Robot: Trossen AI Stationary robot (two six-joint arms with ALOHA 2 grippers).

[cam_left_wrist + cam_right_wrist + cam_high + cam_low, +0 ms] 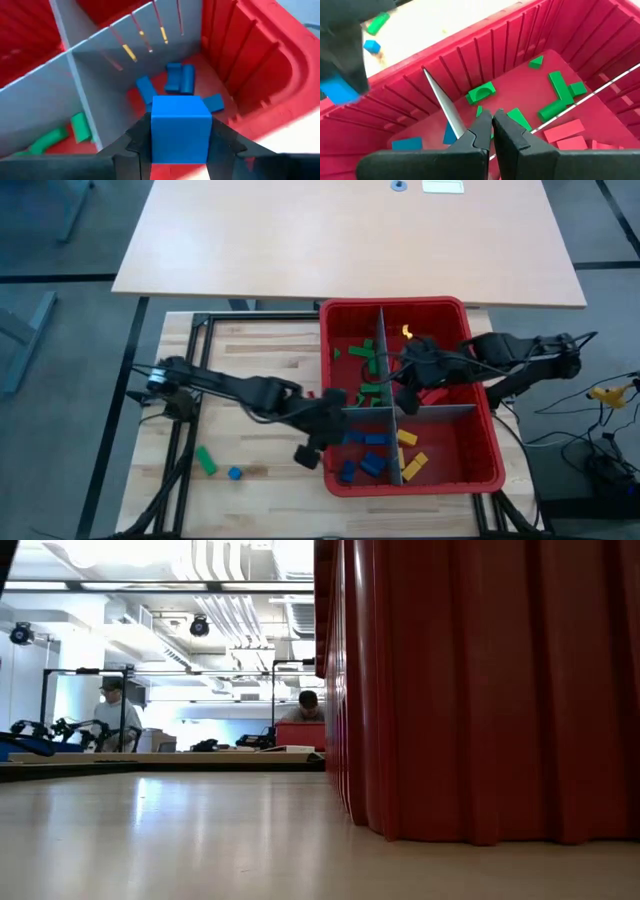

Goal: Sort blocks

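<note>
Room: a workshop with ceiling pipes and lights shows in the low view; two people sit at benches far back.
Tabletop: pale wood slats on a dark frame, with a larger plain tabletop beyond it.
Bin: a big red bin stands on the right half of the wood tabletop; grey panels split it into four compartments. In the low view its ribbed wall fills the right side.
Blocks in bin: green blocks lie in the far left compartment, blue blocks in the near left one, yellow blocks in the near right one, and red blocks beside the green ones across a panel.
Loose blocks: a green block and a small blue block lie on the wood left of the bin, near each other but apart.
Left gripper: at the bin's left wall, over the edge of the blue compartment; its fingers are clamped on a blue cube, which is held above the blue blocks.
Right gripper: reaches in from the right, low over the green compartment beside the centre panel; its fingers are pressed together with nothing between them, with green blocks lying just ahead.
</note>
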